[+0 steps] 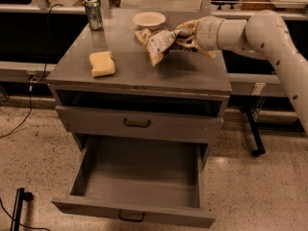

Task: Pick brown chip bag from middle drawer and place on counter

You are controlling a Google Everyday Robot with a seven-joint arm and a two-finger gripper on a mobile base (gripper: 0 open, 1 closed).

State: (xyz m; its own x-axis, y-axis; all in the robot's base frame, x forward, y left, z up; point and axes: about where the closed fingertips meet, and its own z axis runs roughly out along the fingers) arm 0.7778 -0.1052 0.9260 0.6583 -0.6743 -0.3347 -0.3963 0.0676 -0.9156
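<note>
The hand [186, 32], on an arm from 3 o'clock, is opening around one end of the chip bag [156, 42], which stretches toward 9 o'clock, low over the back of the bench [144, 76], just beside the bowl [148, 19].

My gripper [179, 34] hangs over the back right of the counter [183, 76], opening around the chip bag [156, 43]. The bowl [148, 19] crowds in just behind the chip bag. The can [93, 13] blocks the far left corner and the sponge [102, 64] the left side. The counter's front middle and right lie bare. Below, the drawer [139, 177] stands open.
</note>
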